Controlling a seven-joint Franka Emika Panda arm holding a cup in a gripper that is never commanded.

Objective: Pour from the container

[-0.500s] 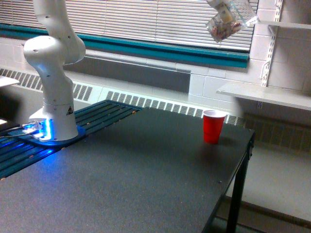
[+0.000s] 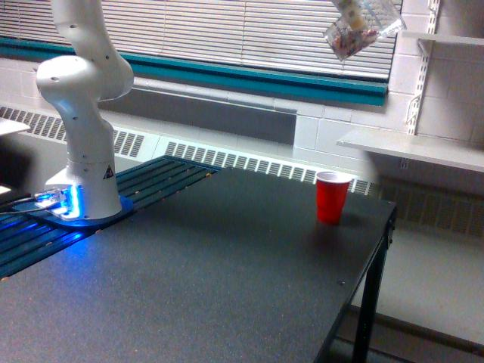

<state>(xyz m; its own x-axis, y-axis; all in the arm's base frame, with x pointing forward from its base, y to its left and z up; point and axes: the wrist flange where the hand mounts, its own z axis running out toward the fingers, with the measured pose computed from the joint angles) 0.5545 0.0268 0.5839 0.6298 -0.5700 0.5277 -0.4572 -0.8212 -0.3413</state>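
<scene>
Horizontal window blinds (image 2: 227,30) fill the upper background, with a teal band (image 2: 249,79) running along the wall beneath them; below that, white radiator grilles (image 2: 249,162) line a white block wall; on the exterior view's right, white shelves (image 2: 412,147) hang from wall brackets.

Dark and speckled, a black table (image 2: 204,280) spreads across most of the lower view, its far right corner and one leg visible; a slatted dark panel with teal edges (image 2: 162,178) lies at the table's back left.

On the exterior view's left, the white robot arm base (image 2: 83,144) stands upright on a round mount that glows blue at its foot; the arm's upper links leave the top edge of the view.

At the top edge, right of centre, the clear plastic cup (image 2: 361,29) hangs high in the air, tilted, with brownish-pink bits showing inside against its lower side; it sits well above the table; the gripper that carries it shows only its tip at the top edge, so whether its jaws are clenched or released cannot be told.

Far below the clear cup and slightly to its left in the view, a red plastic cup (image 2: 332,197) stands upright near the table's far right corner, its mouth facing up.
</scene>
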